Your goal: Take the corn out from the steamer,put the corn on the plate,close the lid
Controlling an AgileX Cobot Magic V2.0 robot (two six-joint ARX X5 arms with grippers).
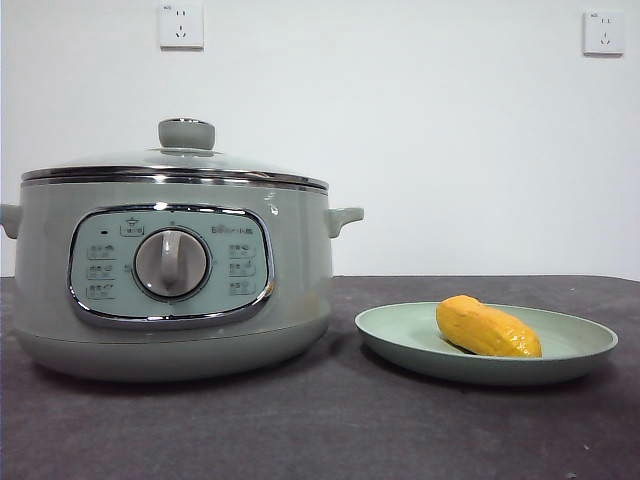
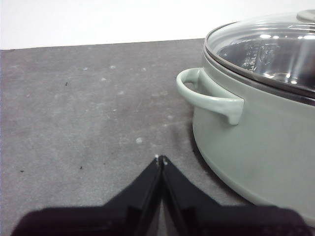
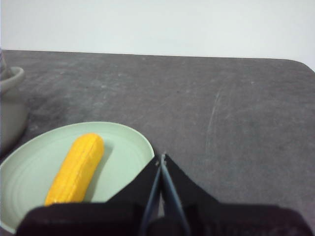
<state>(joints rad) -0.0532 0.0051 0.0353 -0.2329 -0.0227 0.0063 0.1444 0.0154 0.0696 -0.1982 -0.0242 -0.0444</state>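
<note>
The task looks finished. The corn lies on its side on the plate, which sits on the table just beside the steamer, not touching it. The lid rests flat on the steamer's rim, knob up (nothing seems left to do).

The left gripper hangs over bare table near the steamer's side handle, jaws pressed together, holding nothing. The right gripper sits at the plate's edge, jaws likewise closed and empty, clear of the corn.
</note>
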